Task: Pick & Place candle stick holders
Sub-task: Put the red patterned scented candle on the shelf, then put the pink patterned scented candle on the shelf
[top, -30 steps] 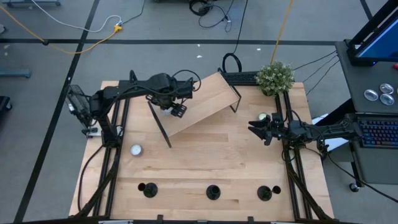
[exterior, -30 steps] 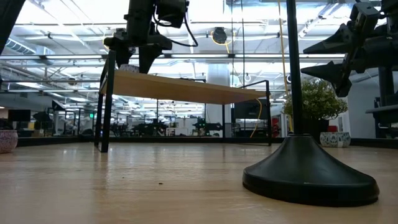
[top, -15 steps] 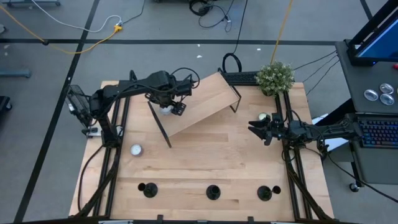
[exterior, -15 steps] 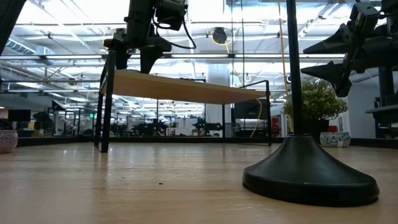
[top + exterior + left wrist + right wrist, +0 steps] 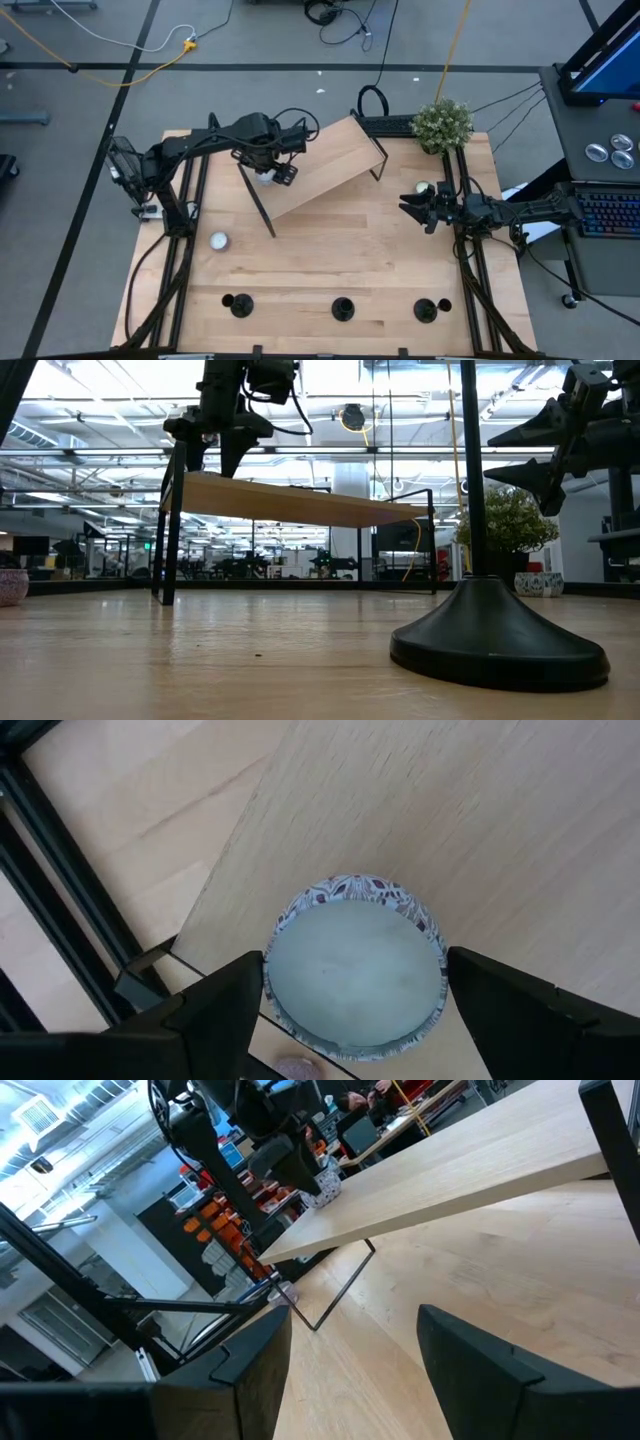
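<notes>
From where I stand, the left tool (image 5: pixel 266 172) hangs over the left end of the raised wooden shelf (image 5: pixel 325 165), a level board on thin black legs set toward the back of the bench (image 5: pixel 320 262). Its fingers (image 5: pixel 215 1020) are spread, one on each side of a small round tealight tin (image 5: pixel 355 973) that sits on the shelf's surface; the tin has a patterned rim of dark leaf shapes and a pale, smooth wax top. The fingers stand just beside the tin's wall, and I cannot tell whether they touch it. No writing shows on the tin.

The right tool (image 5: pixel 413 208) waits above the bench's right side, its fingers (image 5: pixel 490 1365) spread and nothing between them, pointing toward the shelf.

The three candle stick holders stand in a row along the front edge of the bench, well apart from both tools: one at the left (image 5: pixel 238 304), one in the middle (image 5: pixel 343 308), one at the right (image 5: pixel 426 310). From table height, one holder's black base (image 5: pixel 498 630) fills the foreground with its thin stem rising straight up.

A second tealight (image 5: pixel 219 240) lies on the bench near the left frame, and another (image 5: pixel 423 187) sits by the right arm. A small potted plant (image 5: pixel 442 124) stands at the back right corner. I can read no brand or label anywhere.
</notes>
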Available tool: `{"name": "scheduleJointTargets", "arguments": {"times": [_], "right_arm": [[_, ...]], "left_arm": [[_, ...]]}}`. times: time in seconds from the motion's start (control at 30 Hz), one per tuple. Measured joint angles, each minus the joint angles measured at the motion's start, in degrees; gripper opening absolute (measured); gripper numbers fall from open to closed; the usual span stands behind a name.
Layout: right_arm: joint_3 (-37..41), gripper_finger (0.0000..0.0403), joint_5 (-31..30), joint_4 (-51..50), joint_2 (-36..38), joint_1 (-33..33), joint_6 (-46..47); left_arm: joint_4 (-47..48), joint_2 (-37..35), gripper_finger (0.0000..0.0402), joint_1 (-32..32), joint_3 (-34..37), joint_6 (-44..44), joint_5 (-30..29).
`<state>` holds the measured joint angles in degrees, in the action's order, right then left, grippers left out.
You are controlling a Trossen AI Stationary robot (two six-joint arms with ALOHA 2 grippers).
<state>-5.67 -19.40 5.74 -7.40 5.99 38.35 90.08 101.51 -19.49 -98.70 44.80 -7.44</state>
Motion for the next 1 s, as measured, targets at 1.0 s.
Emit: {"name": "scheduleJointTargets", "arguments": {"times": [1.0], "right_arm": [[0.0,0.0212,0.0,0.0,0.0,0.0,0.0]], "left_arm": [[-0.1,-6.8,0.0309,-1.0,0.0,1.8,2.2]]}}
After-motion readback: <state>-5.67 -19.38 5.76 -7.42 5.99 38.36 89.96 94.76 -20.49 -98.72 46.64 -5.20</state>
